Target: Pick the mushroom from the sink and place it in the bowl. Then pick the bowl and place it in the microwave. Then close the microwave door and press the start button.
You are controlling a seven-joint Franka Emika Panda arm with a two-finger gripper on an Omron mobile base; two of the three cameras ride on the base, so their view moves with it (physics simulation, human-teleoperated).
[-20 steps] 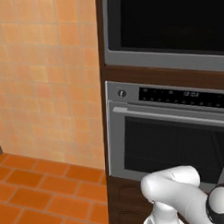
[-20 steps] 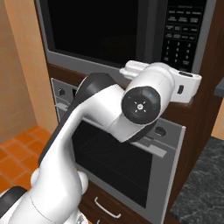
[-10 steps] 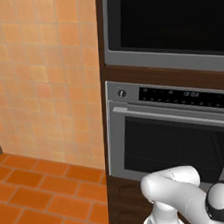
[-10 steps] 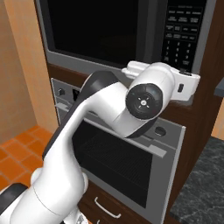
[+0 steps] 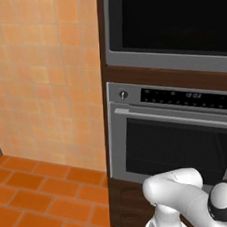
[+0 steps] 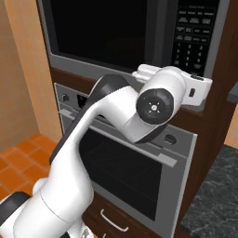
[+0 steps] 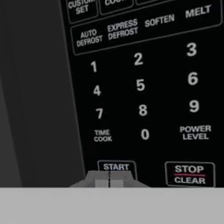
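A: anything moving? arm looks slightly shifted since a second ago.
B: yep. gripper [image 7: 109, 180] pinched together right at the START button [image 7: 116, 166], microwave door [image 6: 107, 32] closed. Probably the last press.

Microwave [image 6: 139, 42] built into brown cabinetry above steel oven, door [image 6: 107, 32] shut: black glass in grey frame. Black keypad [image 7: 144, 87] to the door's right, white digits, START button [image 7: 116, 166] at its foot, beside STOP CLEAR.
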